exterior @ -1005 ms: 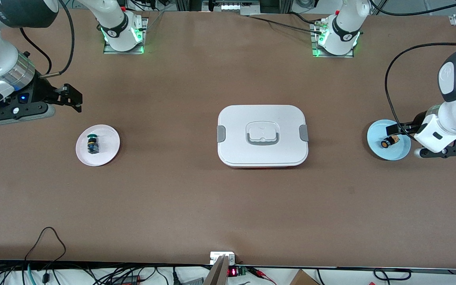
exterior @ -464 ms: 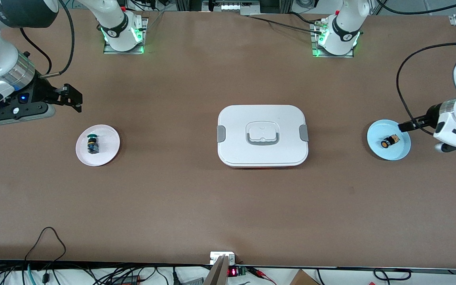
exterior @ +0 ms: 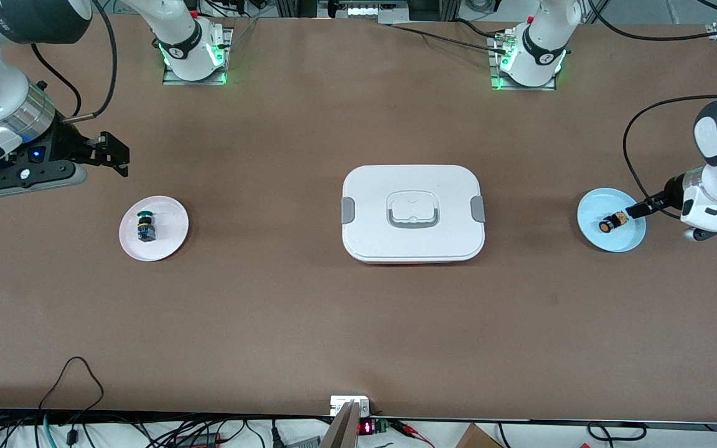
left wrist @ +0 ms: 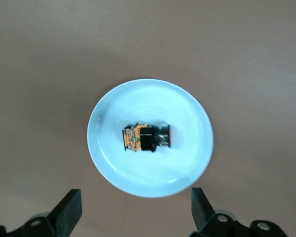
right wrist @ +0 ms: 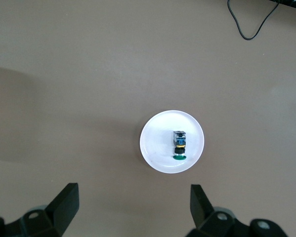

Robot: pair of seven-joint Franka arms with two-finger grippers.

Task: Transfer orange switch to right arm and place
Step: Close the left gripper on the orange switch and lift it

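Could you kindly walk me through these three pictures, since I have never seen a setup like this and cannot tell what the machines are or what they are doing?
Two white robot arms stand at a brown table. The wide picture looks down from across the table; the other two come from cameras on each arm's wrist.

The left hand hangs open above a round light-blue plate at its end of the table. On that plate lies a tiny black push-button switch with an orange cap, not yet picked up.

The right hand waits open, up over the table beside a round white plate that carries a similar green-capped switch.

Midway between the plates sits a closed white rectangular box with grey clips. Neither hand holds anything.
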